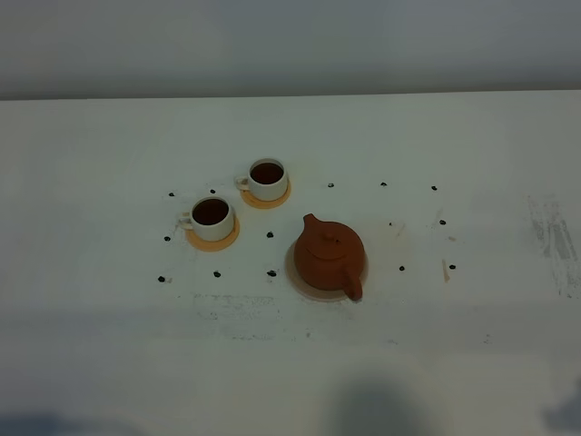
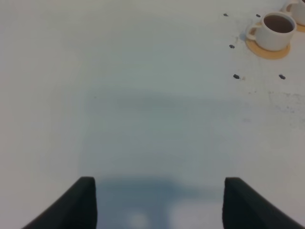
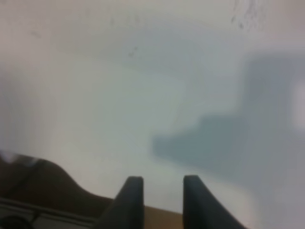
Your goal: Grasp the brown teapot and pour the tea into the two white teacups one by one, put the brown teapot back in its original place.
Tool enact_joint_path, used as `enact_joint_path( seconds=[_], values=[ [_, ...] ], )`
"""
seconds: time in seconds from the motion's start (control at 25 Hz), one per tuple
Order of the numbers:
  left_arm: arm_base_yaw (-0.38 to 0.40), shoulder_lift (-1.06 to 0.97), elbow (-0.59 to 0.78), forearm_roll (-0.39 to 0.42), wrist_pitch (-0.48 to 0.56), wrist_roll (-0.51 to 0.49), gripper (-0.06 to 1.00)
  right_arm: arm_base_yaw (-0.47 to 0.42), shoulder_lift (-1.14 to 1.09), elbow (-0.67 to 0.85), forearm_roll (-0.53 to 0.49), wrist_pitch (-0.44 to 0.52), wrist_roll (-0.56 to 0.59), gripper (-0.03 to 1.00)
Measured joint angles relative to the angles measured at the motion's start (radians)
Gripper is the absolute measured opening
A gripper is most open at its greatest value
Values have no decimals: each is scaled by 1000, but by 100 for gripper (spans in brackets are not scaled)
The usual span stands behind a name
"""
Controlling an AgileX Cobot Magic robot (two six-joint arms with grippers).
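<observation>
The brown teapot (image 1: 329,257) stands upright on its pale beige coaster (image 1: 291,263), the original place, right of the table's middle, with its spout toward the far edge. The two white teacups (image 1: 212,218) (image 1: 268,179) hold dark tea and sit on orange-tan coasters to its left. Neither arm shows in the exterior high view. My left gripper (image 2: 159,205) hovers open over bare table, its fingers (image 2: 81,205) wide apart, far from the nearer teacup (image 2: 276,29). My right gripper (image 3: 163,200) is over bare table, fingers (image 3: 131,200) a narrow gap apart, empty.
Small black dots (image 1: 270,272) mark the white tabletop (image 1: 109,300) around the cups and the teapot. Scuff marks (image 1: 554,241) lie at the far right. In the right wrist view a dark shape and a wooden edge (image 3: 157,217) lie behind the fingers.
</observation>
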Motion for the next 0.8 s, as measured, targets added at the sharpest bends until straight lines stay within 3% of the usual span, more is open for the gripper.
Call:
enact_joint_path(
  seconds=[0.8],
  values=[
    [0, 0, 0, 0, 0, 1, 54, -198, -231, 68, 110, -11, -101, 20]
  ],
)
